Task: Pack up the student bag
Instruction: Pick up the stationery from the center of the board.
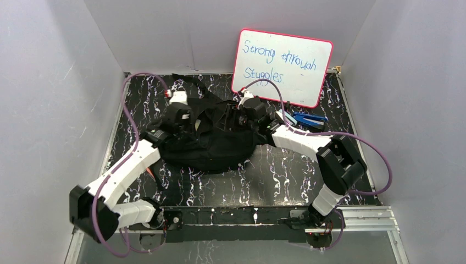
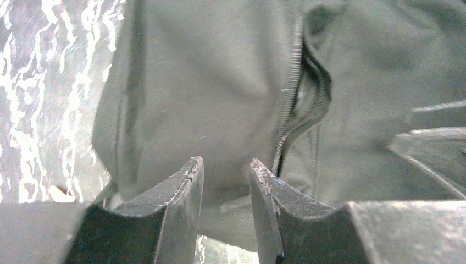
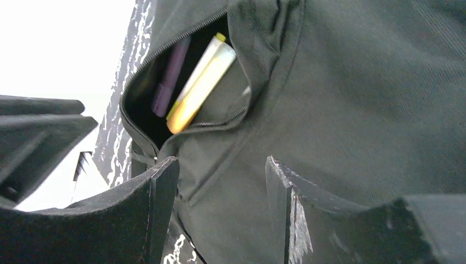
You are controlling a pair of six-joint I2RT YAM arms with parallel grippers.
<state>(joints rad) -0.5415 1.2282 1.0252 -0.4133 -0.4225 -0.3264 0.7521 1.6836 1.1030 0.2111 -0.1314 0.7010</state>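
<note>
In the right wrist view the student bag (image 3: 351, 110) runs off the top, right and bottom edges. In its open pocket (image 3: 144, 113) a yellow pen-like stick (image 3: 200, 85) and a purple stick (image 3: 170, 77) show only in part, the rest lost behind the zip edge and in the dark. In the left wrist view a blurred dark shape (image 2: 434, 154) at the right edge is too cut off to name. In the top view small blue items (image 1: 309, 119) right of centre, just behind the right arm (image 1: 299, 140), and an orange bit (image 1: 149, 175) beside the left arm (image 1: 129, 168) at lower left are too small to tell.
</note>
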